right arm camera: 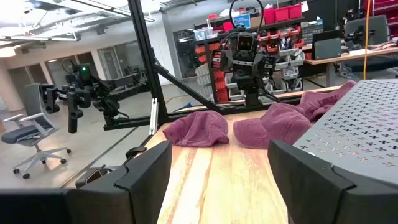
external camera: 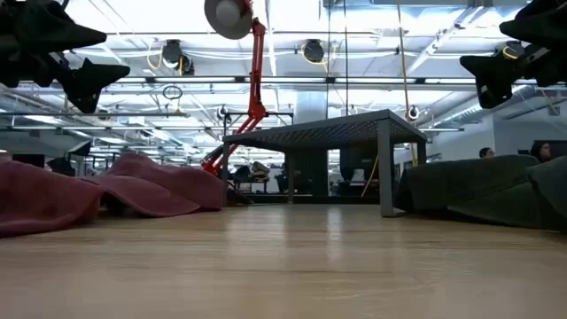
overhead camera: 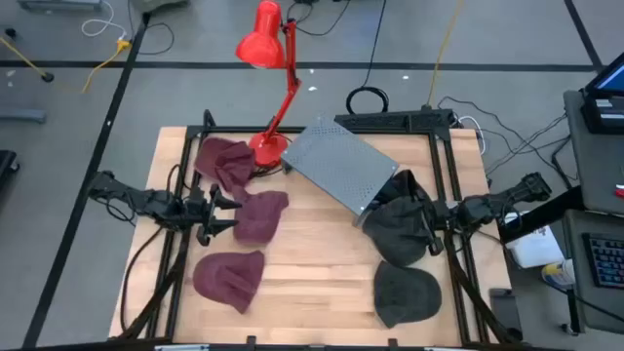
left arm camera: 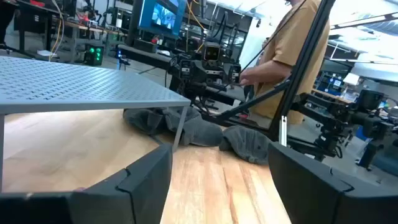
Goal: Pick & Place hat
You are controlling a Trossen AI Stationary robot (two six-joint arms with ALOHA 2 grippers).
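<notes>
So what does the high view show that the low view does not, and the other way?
Only the high view shows the lamp's red base and all three dark grey hats, one being. Only the low view shows the room's ceiling lights and the space under the grey perforated stand. Both show maroon hats and both open claws, left, right.

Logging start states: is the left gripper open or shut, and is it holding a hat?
Open and empty. The left gripper hovers beside the middle maroon hat; its fingers stand wide apart with only bare table between them.
</notes>
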